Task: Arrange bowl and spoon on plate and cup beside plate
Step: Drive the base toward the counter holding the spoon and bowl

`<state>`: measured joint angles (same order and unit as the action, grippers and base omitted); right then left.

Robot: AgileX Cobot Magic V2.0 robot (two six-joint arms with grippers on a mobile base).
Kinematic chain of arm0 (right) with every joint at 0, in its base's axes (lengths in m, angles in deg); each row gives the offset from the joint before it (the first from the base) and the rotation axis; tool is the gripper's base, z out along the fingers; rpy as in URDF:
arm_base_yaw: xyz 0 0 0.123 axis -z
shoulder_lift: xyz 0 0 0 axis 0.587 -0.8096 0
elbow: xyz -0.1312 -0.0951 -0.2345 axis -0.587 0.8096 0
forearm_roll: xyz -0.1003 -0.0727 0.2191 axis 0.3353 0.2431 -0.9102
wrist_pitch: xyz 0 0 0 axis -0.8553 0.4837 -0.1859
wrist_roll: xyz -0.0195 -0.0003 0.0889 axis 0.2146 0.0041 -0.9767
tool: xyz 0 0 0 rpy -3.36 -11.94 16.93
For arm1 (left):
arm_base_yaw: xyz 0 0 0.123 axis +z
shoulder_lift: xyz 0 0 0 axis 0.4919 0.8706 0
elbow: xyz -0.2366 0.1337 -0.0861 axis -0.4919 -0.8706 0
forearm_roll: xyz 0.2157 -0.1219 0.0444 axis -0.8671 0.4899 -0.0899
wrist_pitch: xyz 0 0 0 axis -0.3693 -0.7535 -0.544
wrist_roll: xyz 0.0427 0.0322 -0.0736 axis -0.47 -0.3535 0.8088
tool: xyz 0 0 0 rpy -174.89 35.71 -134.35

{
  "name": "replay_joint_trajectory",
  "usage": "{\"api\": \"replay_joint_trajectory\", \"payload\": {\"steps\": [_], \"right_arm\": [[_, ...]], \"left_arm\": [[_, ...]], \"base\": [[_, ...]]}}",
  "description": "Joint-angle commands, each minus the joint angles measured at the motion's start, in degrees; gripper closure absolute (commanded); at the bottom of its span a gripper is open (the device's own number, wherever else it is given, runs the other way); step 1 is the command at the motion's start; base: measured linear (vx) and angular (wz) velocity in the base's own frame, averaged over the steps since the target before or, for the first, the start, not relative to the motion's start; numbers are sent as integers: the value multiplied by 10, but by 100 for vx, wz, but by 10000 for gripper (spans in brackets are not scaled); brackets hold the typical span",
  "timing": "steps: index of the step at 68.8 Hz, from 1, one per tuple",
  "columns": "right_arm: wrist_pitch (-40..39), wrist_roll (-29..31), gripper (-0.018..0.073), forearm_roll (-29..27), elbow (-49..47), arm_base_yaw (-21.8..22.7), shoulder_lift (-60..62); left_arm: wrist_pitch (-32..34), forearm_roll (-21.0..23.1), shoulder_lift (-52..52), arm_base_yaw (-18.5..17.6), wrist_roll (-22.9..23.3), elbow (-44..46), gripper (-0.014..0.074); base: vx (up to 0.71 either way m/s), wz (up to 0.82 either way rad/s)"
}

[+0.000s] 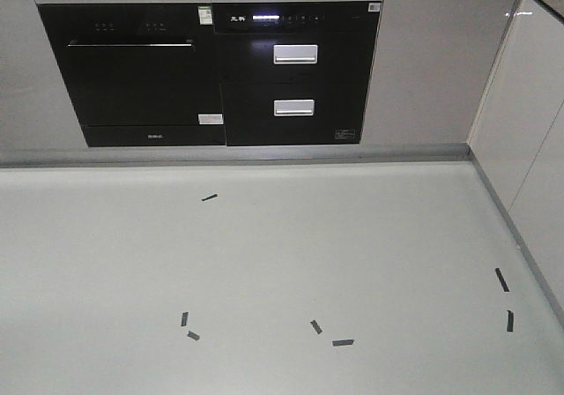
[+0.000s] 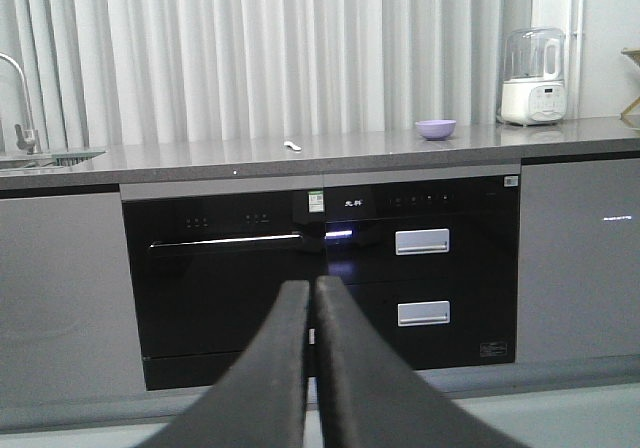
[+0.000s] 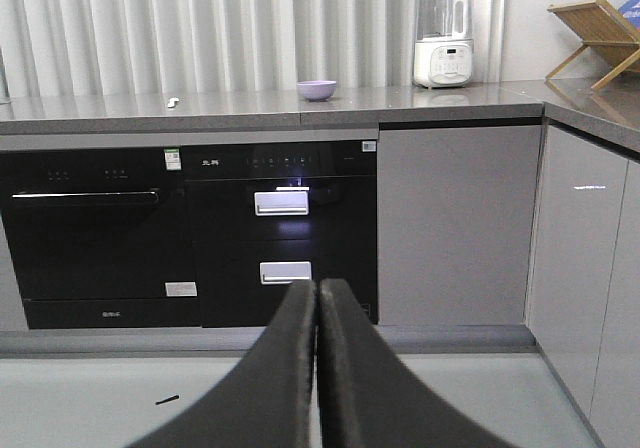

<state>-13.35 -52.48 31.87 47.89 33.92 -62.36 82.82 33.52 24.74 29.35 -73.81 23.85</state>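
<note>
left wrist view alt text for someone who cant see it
The left arm's shut black end effector points at a grey kitchen counter holding a glossy lavender bowl and a small pale spoon, above black built-in appliances.

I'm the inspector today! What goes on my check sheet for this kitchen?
Surface: grey countertop, bowl and spoon lying apart on it.
Job's things: purple bowl, pale spoon; plate and cup not seen.
Clutter: white appliance, wooden rack, faucet.
End effectors: left end effector shut, empty; right end effector shut, empty.
Cables: nothing seen.
Surroundings: curtains, black built-in ovens, grey floor with tape marks.
</note>
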Motion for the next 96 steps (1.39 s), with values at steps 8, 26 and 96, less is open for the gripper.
{"api": "replay_joint_trajectory", "payload": {"steps": [8,26,96], "right_arm": [[-40,0,570,2,6,-2,4],[-40,0,570,2,6,-2,4],[-41,0,570,2,6,-2,4]], "left_arm": [[44,5,-8,0,0,10,603],[44,5,-8,0,0,10,603],[44,5,-8,0,0,10,603]], "base": [[0,0],[1,0],[11,-2]]}}
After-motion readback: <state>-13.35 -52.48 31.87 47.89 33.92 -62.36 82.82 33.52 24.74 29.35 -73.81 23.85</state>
